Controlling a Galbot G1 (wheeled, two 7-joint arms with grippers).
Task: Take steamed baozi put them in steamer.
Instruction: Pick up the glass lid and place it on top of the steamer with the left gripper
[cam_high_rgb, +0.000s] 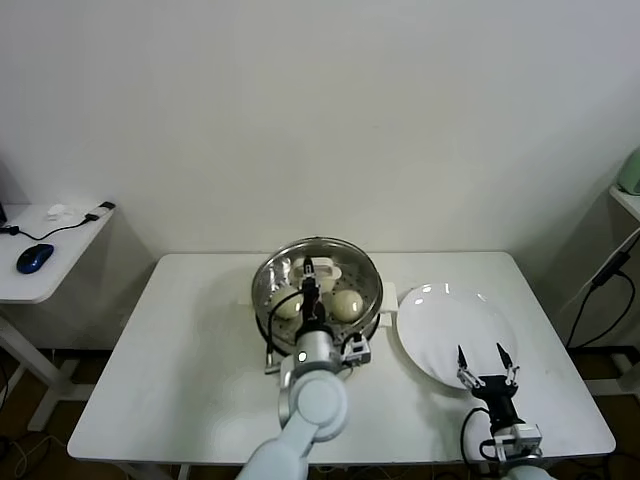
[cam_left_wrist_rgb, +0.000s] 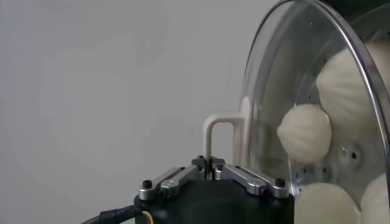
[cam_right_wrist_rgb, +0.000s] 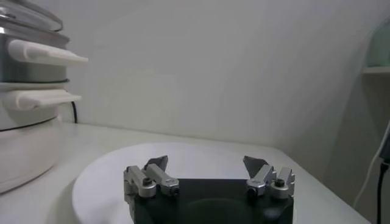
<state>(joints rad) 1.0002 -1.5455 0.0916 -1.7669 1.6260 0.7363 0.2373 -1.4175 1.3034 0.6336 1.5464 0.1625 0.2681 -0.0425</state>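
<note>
Steamer (cam_high_rgb: 268, 290) mid tabletop (cam_high_rgb: 180, 350), upright, glass lid (cam_high_rgb: 318, 252) on top. Buns (cam_high_rgb: 347, 304) inside, visible through glass. Left tool (cam_high_rgb: 308, 268) clamped on lid knob (cam_left_wrist_rgb: 224, 131). Left wrist view shows bun pleats (cam_left_wrist_rgb: 304, 132), perforated tray; head view does not show the pleats. Right tool (cam_high_rgb: 483, 362) apart, over plate (cam_high_rgb: 440, 320) near edge, right of steamer.

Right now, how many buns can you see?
4 buns, all close together in the steamer under the glass lid. From the head view, the left arm hides some.
</note>
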